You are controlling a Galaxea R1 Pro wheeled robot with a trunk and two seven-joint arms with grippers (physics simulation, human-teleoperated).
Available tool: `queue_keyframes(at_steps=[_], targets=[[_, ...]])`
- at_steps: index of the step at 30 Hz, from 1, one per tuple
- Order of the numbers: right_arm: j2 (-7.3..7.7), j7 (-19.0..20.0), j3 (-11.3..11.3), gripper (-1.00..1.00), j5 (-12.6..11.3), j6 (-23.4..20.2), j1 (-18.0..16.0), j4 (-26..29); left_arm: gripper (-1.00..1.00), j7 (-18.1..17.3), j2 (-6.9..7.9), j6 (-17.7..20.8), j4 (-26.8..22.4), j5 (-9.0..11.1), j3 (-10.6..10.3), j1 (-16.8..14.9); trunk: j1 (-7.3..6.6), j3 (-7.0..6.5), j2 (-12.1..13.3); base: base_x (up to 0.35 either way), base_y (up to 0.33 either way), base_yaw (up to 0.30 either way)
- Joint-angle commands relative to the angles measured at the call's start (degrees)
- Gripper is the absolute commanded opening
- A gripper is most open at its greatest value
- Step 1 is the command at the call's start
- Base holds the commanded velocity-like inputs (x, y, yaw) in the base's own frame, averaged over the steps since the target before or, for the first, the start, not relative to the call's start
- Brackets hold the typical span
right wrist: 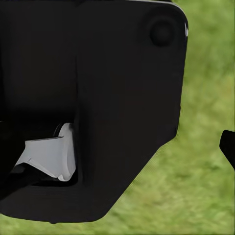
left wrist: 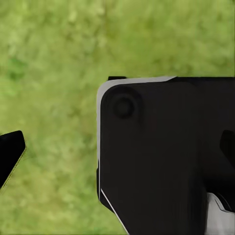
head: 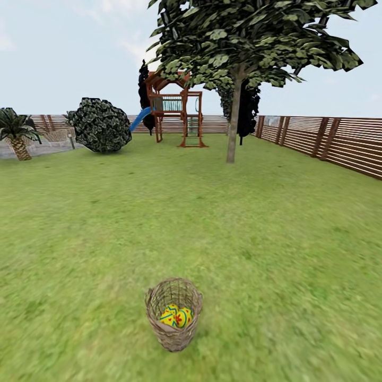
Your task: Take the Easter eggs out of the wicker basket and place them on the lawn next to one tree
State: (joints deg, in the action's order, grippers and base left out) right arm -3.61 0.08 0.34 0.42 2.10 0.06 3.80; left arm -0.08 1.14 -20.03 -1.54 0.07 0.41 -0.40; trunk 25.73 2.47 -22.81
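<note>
- Risk: the small round tan open-weave wicker basket (head: 174, 314) looks light and stands free on the mottled green lawn (head: 276, 239); a reach that catches its rim would likely tip it and roll the eggs across the grass.
- Risk: the eggs lie tight together, so a grasp on one may nudge or trap its neighbour.
- Risk: the tall tree with the pale grey-beige trunk (head: 232, 127) stands well apart, in the upper centre-right of the head view; a weakly held egg could drop on the way.
- Task objects: yellow eggs with blue-green zigzag bands and red marks (head: 176, 317) rest inside the basket, at lower centre. Two are distinguishable; a third cannot be confirmed.
- Tool state: both wrist views show dark robot housing over grass; whether either gripper is spread or pressed together cannot be told.
- Surroundings: brown slatted wooden fence (head: 329, 140) at right; wooden playset with blue slide (head: 175, 109) at upper centre.
</note>
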Motion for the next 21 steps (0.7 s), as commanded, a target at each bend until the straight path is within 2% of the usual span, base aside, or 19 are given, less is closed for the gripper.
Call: queue_keyframes(at_steps=[1,21], targets=[[0.00,0.01,0.02,1.00,0.05,0.10,0.01,0.07,1.00,-0.01,0.00,-0.18,0.04,-0.01,0.03,-0.04,0.05,0.11,-0.11,0.174,0.161,0.001],[0.01,0.03,-0.23,1.00,0.02,0.10,0.00,0.07,1.00,-0.01,0.00,-0.18,0.04,0.01,0.03,-0.04,0.05,0.11,-0.11,0.164,0.176,0.000]])
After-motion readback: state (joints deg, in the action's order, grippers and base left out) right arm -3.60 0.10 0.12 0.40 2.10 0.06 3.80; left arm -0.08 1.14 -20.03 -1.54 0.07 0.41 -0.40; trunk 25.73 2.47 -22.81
